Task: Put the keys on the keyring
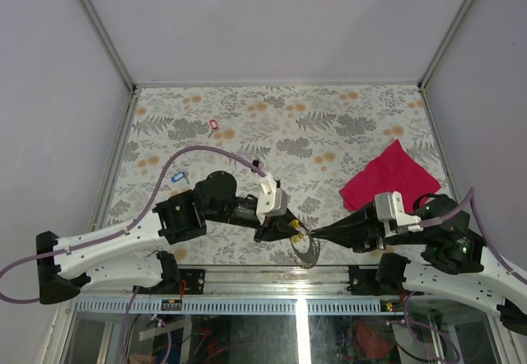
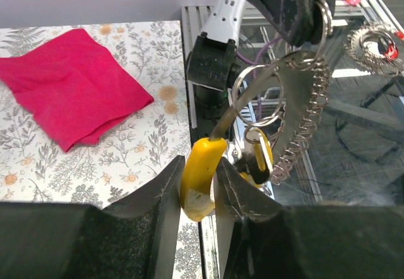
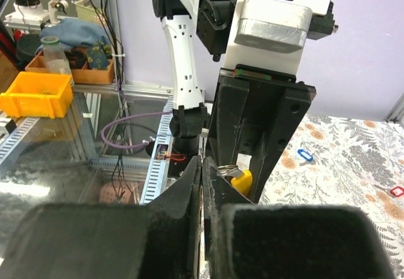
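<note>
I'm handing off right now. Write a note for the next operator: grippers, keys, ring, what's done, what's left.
Left gripper: shut on a yellow end of the keyring.
Right gripper: shut on the keyring, at the near edge of the table.
Done: no key hangs on it yet.
Left: thread the black key, then the blue key and red key, all loose on the table.

Bright, even lighting; soft shadows; close foreground slightly blurred.
</note>
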